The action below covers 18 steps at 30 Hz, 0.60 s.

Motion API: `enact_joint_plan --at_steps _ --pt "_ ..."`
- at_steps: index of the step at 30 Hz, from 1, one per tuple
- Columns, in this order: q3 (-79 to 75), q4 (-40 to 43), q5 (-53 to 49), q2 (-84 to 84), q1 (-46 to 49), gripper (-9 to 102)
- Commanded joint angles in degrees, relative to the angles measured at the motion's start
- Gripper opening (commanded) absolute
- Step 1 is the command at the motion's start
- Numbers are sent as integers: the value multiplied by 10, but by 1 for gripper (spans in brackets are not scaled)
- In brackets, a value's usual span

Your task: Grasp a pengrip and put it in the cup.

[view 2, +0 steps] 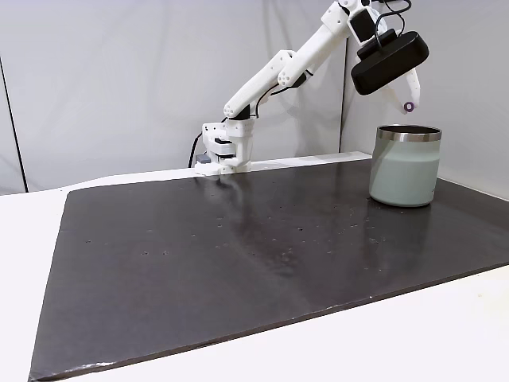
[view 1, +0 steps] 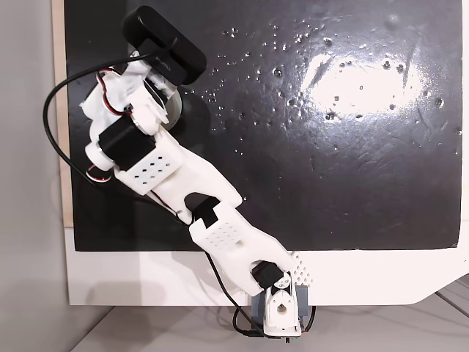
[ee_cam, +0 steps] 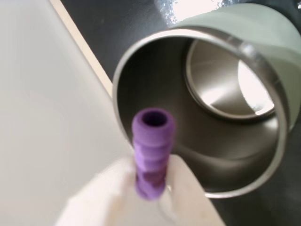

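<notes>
- A black mat [view 2: 238,255] covers a white table [view 2: 445,334], with a pale grey wall behind it in a fixed view.
- The gripper [ee_cam: 150,188] has its two white fingers [ee_cam: 188,188] clenched on the pengrip [ee_cam: 151,153], which stands out past the fingertips, its open end forward.
- In a fixed view the pengrip [view 2: 409,107] shows as a small purple ring at the gripper's [view 2: 408,102] tip, in the air.
- Just below and ahead of the jaws stands the cup [ee_cam: 244,61], upright, its shiny steel inside open towards them; the pengrip is above the rim, apart from it.
- In a fixed view the cup [view 2: 404,171] rests on the mat near its far right edge.
- Behind the jaws a black camera [view 2: 390,62] rides on the white arm [view 1: 212,220], which reaches back to its base at the table's edge.
</notes>
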Motion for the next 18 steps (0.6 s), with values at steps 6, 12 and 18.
enact_joint_plan --at_steps 6,12,18 --pt "-33 9 5 19 10 23" --pt "-33 11 5 24 10 23" --pt "-23 11 4 32 10 23"
